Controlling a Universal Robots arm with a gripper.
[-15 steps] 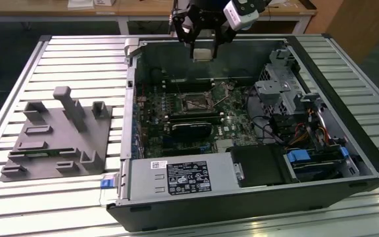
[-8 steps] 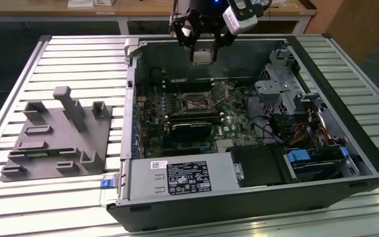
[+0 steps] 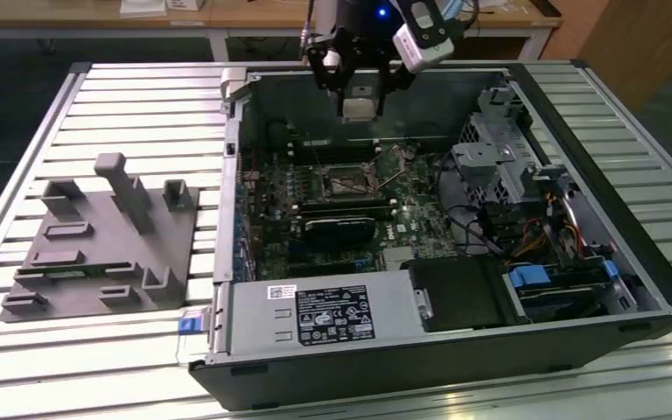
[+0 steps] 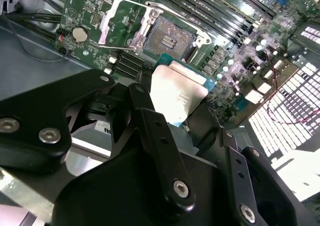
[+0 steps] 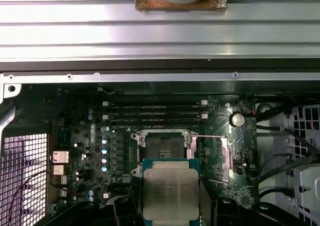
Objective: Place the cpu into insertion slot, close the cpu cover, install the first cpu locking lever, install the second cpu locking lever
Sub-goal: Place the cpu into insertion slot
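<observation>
My gripper [image 3: 360, 98] hangs over the far part of the open computer case [image 3: 616, 262], shut on the cpu [image 3: 360, 108], a pale silver square chip. In both wrist views the cpu [image 4: 177, 91] [image 5: 171, 193] sits flat between the black fingers [image 4: 150, 121]. It is above the board and to one side of the insertion slot [image 4: 171, 38] [image 5: 161, 146]. The slot [image 3: 348, 182] is bare, with a dark centre and a silver rim. The cpu cover [image 4: 107, 28] stands swung open at the slot's side. A thin wire locking lever [image 5: 226, 158] lies released beside the slot.
A black heatsink block [image 3: 336, 229] and a labelled power supply box [image 3: 325, 315] lie nearer the case front. Drive bays and cables [image 3: 523, 201] fill the exterior view's right. A grey fixture block [image 3: 102, 245] stands on the slatted table at the exterior view's left.
</observation>
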